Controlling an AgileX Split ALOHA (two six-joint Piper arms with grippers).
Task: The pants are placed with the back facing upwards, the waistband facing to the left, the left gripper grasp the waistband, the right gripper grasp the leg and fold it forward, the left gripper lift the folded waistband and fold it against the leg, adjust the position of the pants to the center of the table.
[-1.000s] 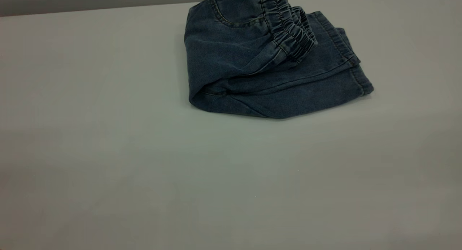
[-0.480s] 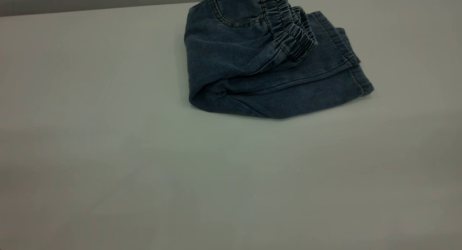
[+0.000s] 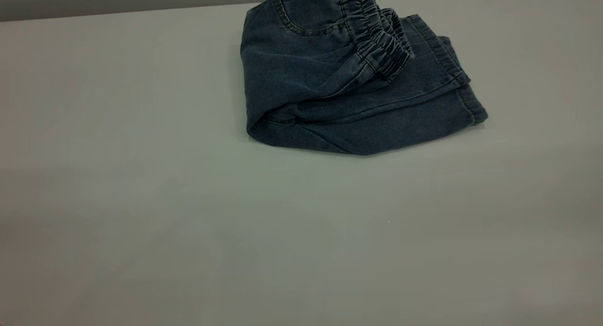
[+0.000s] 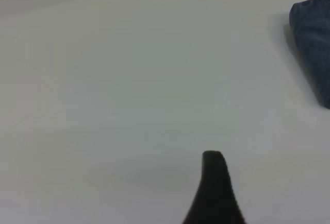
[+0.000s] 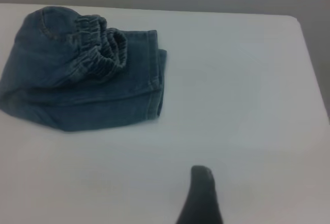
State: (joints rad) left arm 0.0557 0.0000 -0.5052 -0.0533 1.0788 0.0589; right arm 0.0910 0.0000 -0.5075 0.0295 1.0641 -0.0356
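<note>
Pale grey table carries the folded pants at twelve o'clock, waistband atop; centring remains. Left wrist: my left hand sits well apart, grip unreadable. Right wrist: my right hand likewise; next, nudge the bundle toward six.

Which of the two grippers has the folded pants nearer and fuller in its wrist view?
The right gripper: its view shows the whole folded pants. The left gripper sees only an edge.
</note>
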